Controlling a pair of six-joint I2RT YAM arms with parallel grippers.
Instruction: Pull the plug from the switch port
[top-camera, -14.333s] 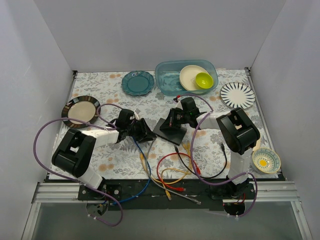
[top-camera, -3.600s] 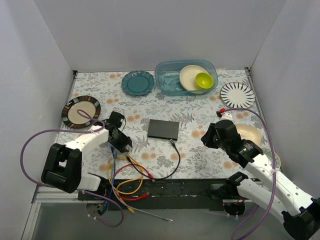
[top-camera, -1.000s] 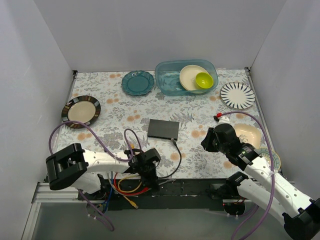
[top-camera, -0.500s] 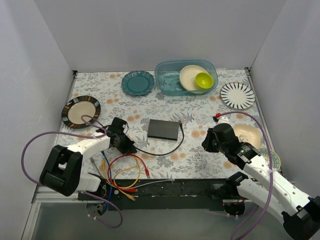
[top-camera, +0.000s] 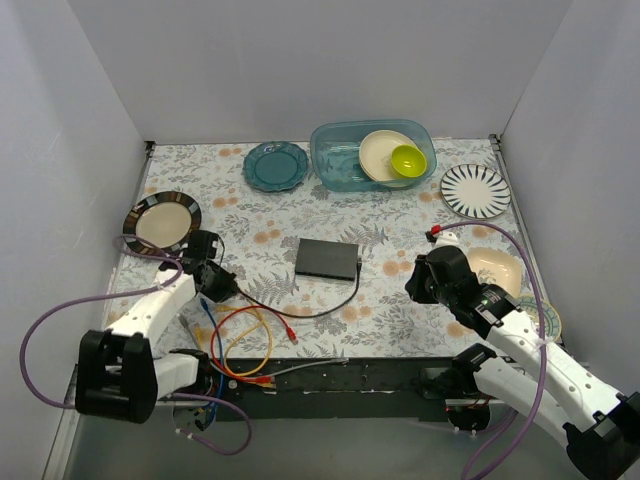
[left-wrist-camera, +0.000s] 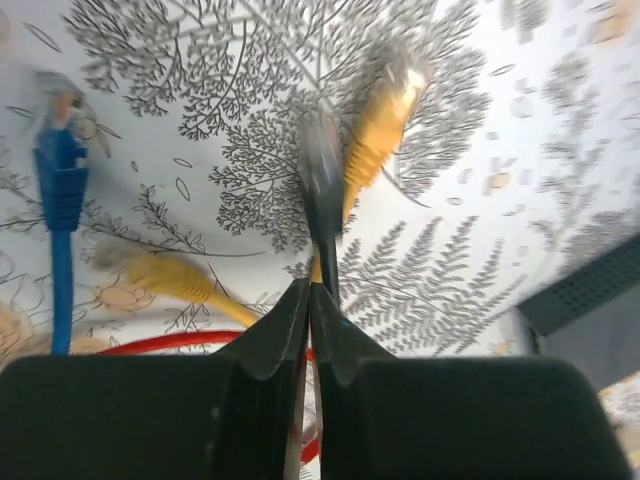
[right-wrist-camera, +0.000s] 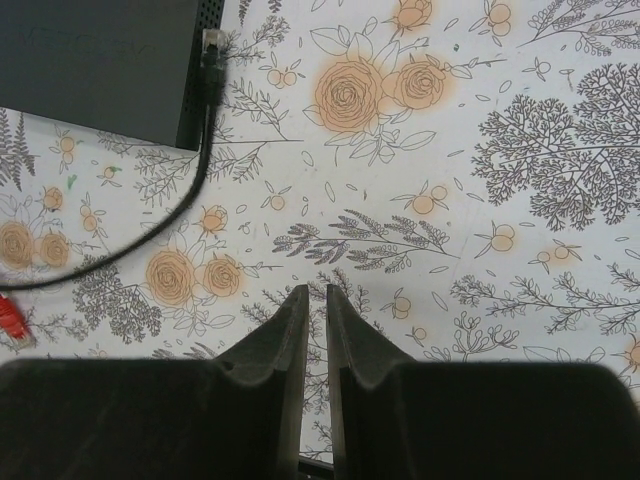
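The flat black switch box (top-camera: 327, 259) lies mid-table; its corner shows in the right wrist view (right-wrist-camera: 95, 55). A black cable (top-camera: 300, 312) runs from my left gripper (top-camera: 222, 286) to the box's right side. Its plug (right-wrist-camera: 211, 48) lies along that side edge with its clear tip showing, in no socket that I can see. The row of sockets is not visible. My left gripper (left-wrist-camera: 309, 290) is shut on the black cable (left-wrist-camera: 322, 195), which is blurred. My right gripper (right-wrist-camera: 314, 292) is shut and empty, over the cloth right of the box (top-camera: 413, 283).
Red (top-camera: 240, 325), yellow (left-wrist-camera: 375, 125) and blue (left-wrist-camera: 62, 190) cables lie loose at the front left. A dark-rimmed plate (top-camera: 161, 222), a teal plate (top-camera: 276, 165), a blue bin (top-camera: 345, 165) with bowls, a striped plate (top-camera: 475, 190) and two bowls (top-camera: 497, 267) ring the table.
My left gripper has moved left with the black cable, dragging it. The plug end has slid forward along the box's right side. The loose cables shifted. The right arm has moved up and to the right.
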